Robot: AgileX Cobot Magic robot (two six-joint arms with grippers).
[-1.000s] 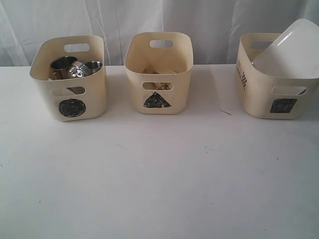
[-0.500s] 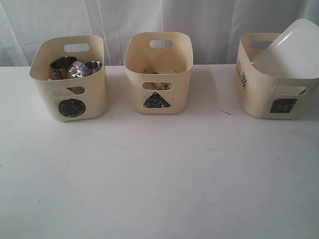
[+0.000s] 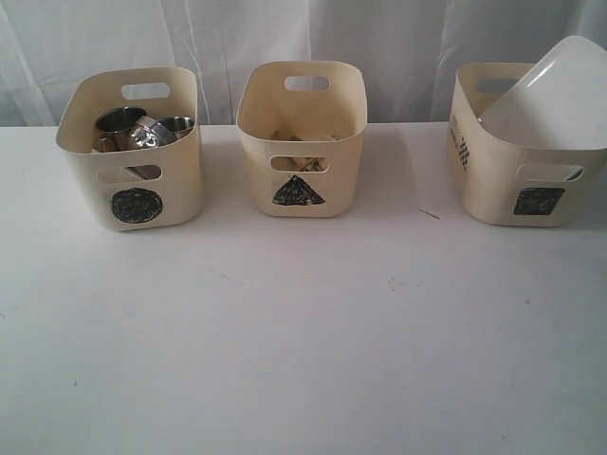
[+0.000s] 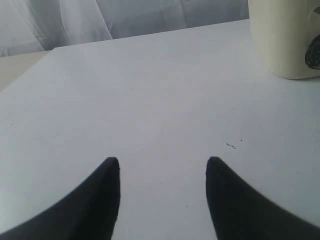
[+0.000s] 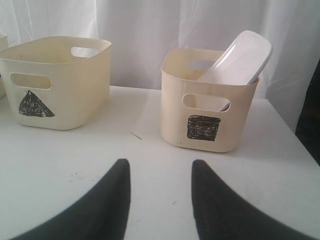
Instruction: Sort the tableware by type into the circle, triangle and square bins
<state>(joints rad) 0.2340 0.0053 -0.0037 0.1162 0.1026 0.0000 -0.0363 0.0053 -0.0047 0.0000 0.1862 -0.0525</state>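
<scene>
Tabletop [image 3: 303, 360] of matte white fills most of the exterior view. It is lightly scuffed, with a short dark scratch [image 3: 429, 213] in the gap between the middle and right tubs and a few faint specks [image 3: 394, 282] nearer the camera. Behind it hangs a pale, softly folded curtain [image 3: 398, 47] (it closes off the whole back of the room).

Three cream tubs with oval handle cut-outs stand in a row along the far side, well apart from one another. The circle bin [image 3: 180, 185] on the left bears a black scribbled disc [image 3: 137, 205] on its front. It holds steel mugs [image 3: 119, 120] crowded with other shiny steel pieces that I cannot tell apart. The triangle bin [image 3: 341, 180] in the middle carries a black scribbled triangle [image 3: 299, 191]; tan pieces [image 3: 302, 142] lie low inside, too hidden to name. The square bin [image 3: 488, 190] on the right shows a black scribbled square [image 3: 539, 201], plus a small checkered patch [image 3: 462, 150] on its side wall, too small to read. A large white square plate [image 3: 560, 95] leans tilted in this bin, its upper corner well above the rim.

The left gripper [image 4: 163, 160] hovers over bare table near the circle bin, fingers apart with nothing between them. The right gripper [image 5: 160, 161] faces the square bin from in front, fingers likewise spread and empty.
</scene>
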